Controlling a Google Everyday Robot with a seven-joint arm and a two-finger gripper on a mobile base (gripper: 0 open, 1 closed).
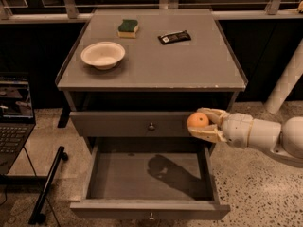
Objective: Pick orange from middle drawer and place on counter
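Observation:
My gripper (202, 124) reaches in from the right and is shut on the orange (197, 120), a small round fruit held between its two pale fingers (208, 135). It hangs in front of the closed upper drawer (132, 124), above the right side of the middle drawer (147, 211). The middle drawer is pulled out wide and its inside shows only the arm's shadow. The counter (189, 60) is the flat grey top above, higher than the orange.
On the counter stand a white bowl (102, 55), a green and yellow sponge (128, 28) and a dark snack bar (174, 37). A laptop (13, 122) sits at the left. A white post (286, 82) leans at the right.

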